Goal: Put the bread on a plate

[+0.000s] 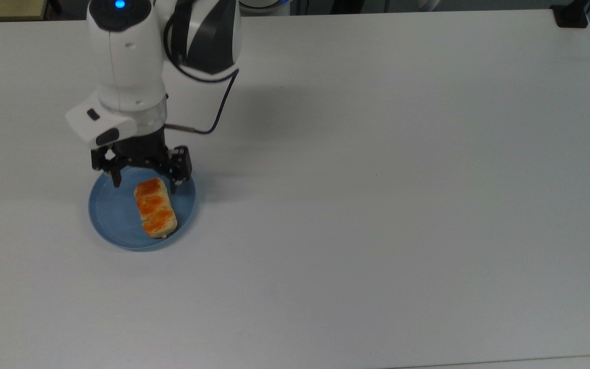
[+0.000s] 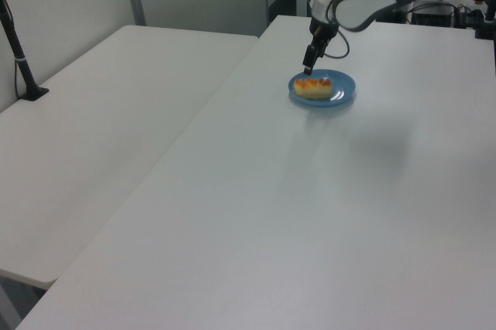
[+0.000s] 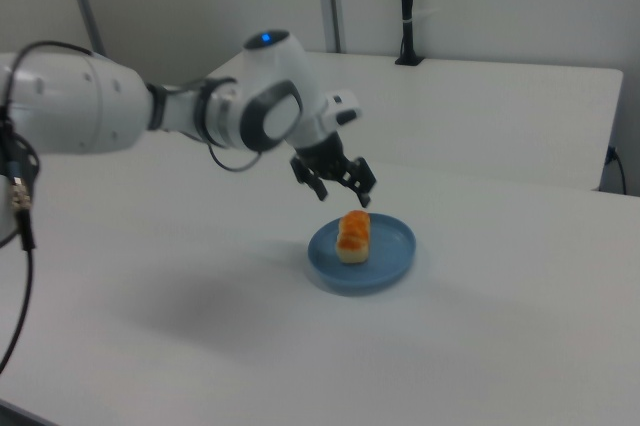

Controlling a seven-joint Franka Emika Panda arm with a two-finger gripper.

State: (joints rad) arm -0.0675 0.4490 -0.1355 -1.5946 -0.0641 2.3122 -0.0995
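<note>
Arm [image 1: 126, 66]: cut off by the upper edge in the top view; base out of frame in the left view and the right view.
Plate [image 1: 113, 218]: far rim hidden behind the gripper [image 1: 144, 183] in the top view; part of the floor covered by the bread [image 1: 155, 207].
Gripper in the left view [image 2: 309, 64]: too small to tell the fingers apart.
Table [image 1: 377, 205]: near edge and left side cut off in the top view.
Black post [image 3: 406, 6]: top cut off in the right view.
</note>
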